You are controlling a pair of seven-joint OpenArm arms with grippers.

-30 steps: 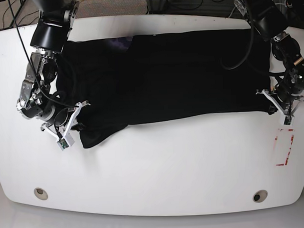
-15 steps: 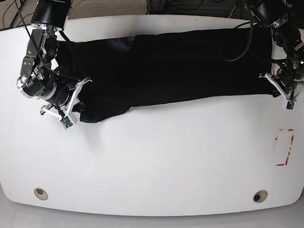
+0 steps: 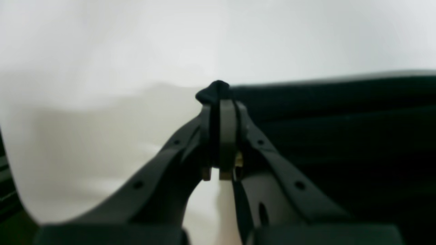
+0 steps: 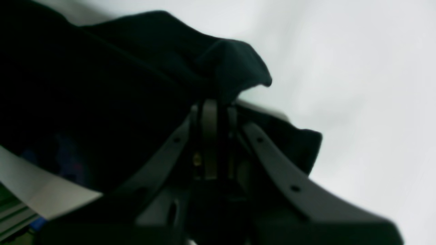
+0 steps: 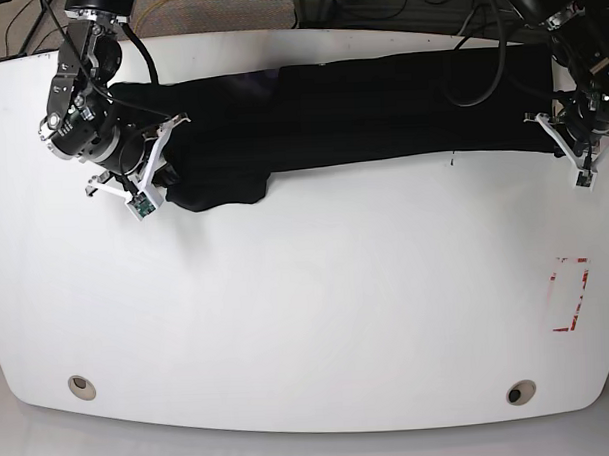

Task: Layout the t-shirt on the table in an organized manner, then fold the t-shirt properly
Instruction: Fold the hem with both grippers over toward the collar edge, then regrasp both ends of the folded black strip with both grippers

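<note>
Both grippers are clamped on the t-shirt [image 5: 380, 110], one at each end. Right gripper [image 5: 163, 173] pinches a bunched fold at the shirt's end on the base view's left; in its wrist view the jaws are tight together with black cloth [image 4: 102, 85] humped over the tips and draped down both sides. Left gripper [image 5: 559, 131] pinches the opposite end; its wrist view shows a small nub of fabric [image 3: 218, 90] poking out past the closed tips [image 3: 221, 112], the rest of the shirt stretching off to one side. The shirt lies as a long narrow band across the far part of the table [image 5: 338, 317], a lobe of cloth sagging nearer the right gripper. Red rectangle mark [image 5: 570, 295] sits well apart from the shirt.
</note>
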